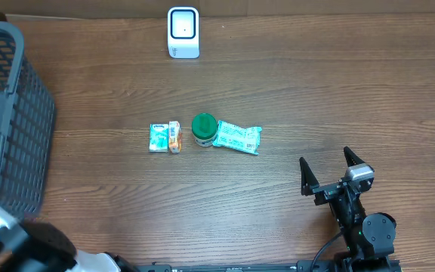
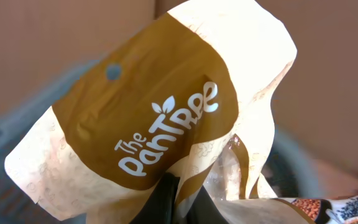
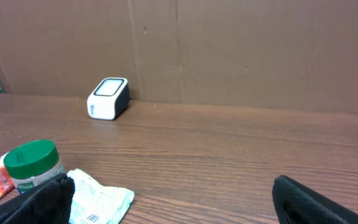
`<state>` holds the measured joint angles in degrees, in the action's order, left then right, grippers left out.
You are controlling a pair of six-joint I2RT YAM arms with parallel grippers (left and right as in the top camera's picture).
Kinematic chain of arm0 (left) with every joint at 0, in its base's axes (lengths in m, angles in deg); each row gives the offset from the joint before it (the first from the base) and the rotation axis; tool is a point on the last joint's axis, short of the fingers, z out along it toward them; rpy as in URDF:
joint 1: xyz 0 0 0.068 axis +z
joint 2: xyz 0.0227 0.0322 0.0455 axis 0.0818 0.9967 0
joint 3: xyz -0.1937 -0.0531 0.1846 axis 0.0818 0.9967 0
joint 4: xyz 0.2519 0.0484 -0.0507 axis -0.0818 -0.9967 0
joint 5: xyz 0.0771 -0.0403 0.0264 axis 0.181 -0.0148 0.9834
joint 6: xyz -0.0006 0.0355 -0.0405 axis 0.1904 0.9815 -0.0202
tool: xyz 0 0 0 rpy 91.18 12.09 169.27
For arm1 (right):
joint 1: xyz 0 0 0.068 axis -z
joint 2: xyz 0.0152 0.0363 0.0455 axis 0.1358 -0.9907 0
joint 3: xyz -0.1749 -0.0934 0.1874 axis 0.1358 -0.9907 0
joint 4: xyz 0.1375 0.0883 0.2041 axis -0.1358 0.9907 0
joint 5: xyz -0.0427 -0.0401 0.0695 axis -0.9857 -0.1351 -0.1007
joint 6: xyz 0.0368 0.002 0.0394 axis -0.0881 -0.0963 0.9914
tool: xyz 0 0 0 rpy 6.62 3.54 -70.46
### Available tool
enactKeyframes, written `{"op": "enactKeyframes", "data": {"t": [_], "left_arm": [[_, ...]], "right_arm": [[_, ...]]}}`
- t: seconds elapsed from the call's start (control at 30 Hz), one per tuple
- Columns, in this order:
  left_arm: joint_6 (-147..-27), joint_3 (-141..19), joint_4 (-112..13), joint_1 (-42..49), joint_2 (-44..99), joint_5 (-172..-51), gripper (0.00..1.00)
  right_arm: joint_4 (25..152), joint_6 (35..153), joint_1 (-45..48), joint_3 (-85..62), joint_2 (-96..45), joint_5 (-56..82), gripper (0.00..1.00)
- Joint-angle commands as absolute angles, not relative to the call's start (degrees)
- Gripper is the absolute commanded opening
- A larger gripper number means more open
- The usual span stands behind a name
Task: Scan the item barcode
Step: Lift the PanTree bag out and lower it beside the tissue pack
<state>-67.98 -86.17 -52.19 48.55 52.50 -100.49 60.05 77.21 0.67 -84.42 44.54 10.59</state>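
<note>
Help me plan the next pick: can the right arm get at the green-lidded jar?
Probably yes: the right claw is open, though the pale-green packet lies between it and the green-lidded jar, close beside the jar.

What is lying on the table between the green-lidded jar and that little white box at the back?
Nothing: only bare wooden table separates the jar from the white box, clearest in the overhead view.

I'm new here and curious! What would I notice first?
A big brown-and-cream bag fills the left wrist view, pinched by the left gripper. In the middle of the table sits a green-lidded jar among small packets, with a white scanner at the far edge.
</note>
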Motion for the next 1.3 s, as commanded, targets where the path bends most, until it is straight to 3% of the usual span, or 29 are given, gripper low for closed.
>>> {"op": "enactKeyframes", "data": {"t": [0.0,0.27,0.5,0.8,1.27], "left_arm": [[-68.81,-87.88,-51.03,48.37,43.1,-107.31,0.04],[-65.79,-87.88,-60.69,44.09,32.69,-115.42,0.04],[-52.83,-87.79,-75.88,26.14,33.98,-114.48,0.04],[-43.26,-87.62,-87.27,3.0,42.88,-93.13,0.04],[-42.78,-86.61,-92.47,0.15,64.89,-78.09,0.04]], "right_arm": [[59.78,77.17,0.76,-85.03,44.96,10.83,1.0],[59.78,77.15,0.76,-85.01,44.96,10.83,1.0],[59.76,77.17,0.76,-85.01,44.96,10.83,1.0],[59.76,77.17,0.76,-85.01,44.96,10.83,1.0],[59.76,77.15,0.76,-85.01,44.96,10.83,1.0]]}}
